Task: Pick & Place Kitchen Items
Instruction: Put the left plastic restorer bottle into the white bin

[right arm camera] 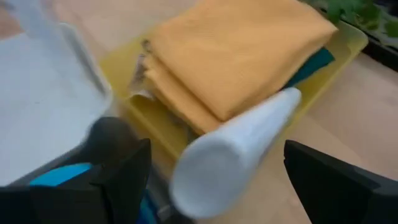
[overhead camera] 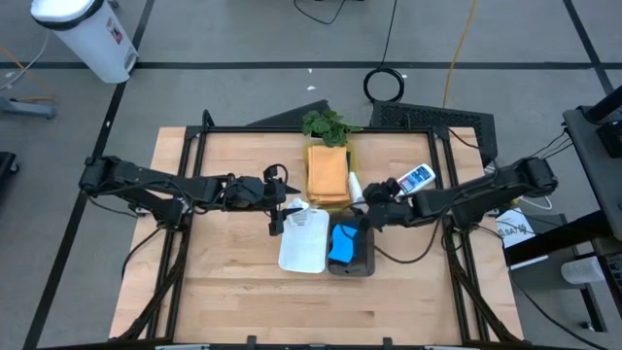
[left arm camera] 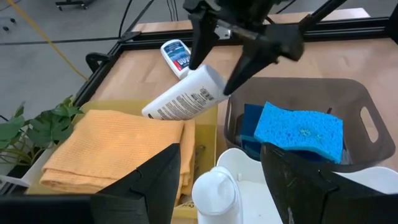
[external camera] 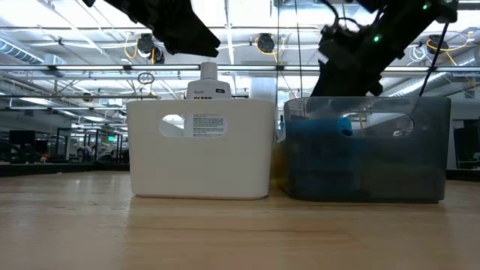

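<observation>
The white bottle (left arm camera: 183, 94) lies tilted on the edge of the yellow tray (overhead camera: 353, 156), leaning against the folded orange-tan cloth (overhead camera: 328, 175), just beside the grey bin (overhead camera: 364, 264). The right gripper (left arm camera: 219, 62) straddles it with its fingers spread wide, not pressing on it, so the bottle looks released, or not yet gripped; which of the two cannot be told. Inside the grey bin a blue sponge (left arm camera: 300, 129) sits on top of others. On the far side of that bin from the right arm stands the white bin (overhead camera: 303, 241), already holding one capped bottle (left arm camera: 215, 190). Above it hovers the left gripper (overhead camera: 276, 216), its fingers part-way open and holding nothing visible. A second bottle (overhead camera: 415, 179) lies on the wooden surface (overhead camera: 233, 282) beyond the tray. The step in hand seems to be sorting the bottles. Next, the right fingers would need to close squarely on the tilted bottle, or lift clear of it without knocking it.
</observation>
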`<move>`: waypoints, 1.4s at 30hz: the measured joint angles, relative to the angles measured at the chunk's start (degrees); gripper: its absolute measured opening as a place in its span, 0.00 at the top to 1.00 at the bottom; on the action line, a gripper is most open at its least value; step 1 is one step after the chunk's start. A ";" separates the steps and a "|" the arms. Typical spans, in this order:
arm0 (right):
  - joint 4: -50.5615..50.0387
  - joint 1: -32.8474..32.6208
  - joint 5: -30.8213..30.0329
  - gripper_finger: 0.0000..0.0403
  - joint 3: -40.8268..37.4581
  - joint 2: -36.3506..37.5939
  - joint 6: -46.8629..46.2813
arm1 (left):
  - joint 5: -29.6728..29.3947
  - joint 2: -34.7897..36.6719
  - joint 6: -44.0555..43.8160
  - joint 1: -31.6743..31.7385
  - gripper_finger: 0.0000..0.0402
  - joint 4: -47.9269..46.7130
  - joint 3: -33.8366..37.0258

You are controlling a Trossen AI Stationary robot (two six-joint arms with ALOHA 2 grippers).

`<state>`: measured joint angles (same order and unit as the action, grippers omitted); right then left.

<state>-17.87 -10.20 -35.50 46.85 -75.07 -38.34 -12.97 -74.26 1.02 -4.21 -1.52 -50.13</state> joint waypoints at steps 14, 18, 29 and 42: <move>-0.27 4.35 4.57 0.30 0.00 -1.69 -8.95 | -0.02 0.00 0.04 0.00 0.43 0.00 0.00; -0.32 4.35 5.71 0.44 0.00 -1.69 -9.11 | -0.02 0.00 0.04 0.00 0.43 0.01 0.00; 0.05 4.42 5.73 0.71 0.00 -1.69 -7.51 | -0.02 0.00 0.03 0.00 0.43 0.02 0.00; 2.33 3.82 0.74 0.71 0.00 6.66 -0.79 | -0.04 0.00 0.35 0.00 0.43 0.04 0.00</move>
<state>-15.54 -6.38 -34.76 46.85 -68.41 -39.13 -13.02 -74.26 1.37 -4.21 -1.48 -50.13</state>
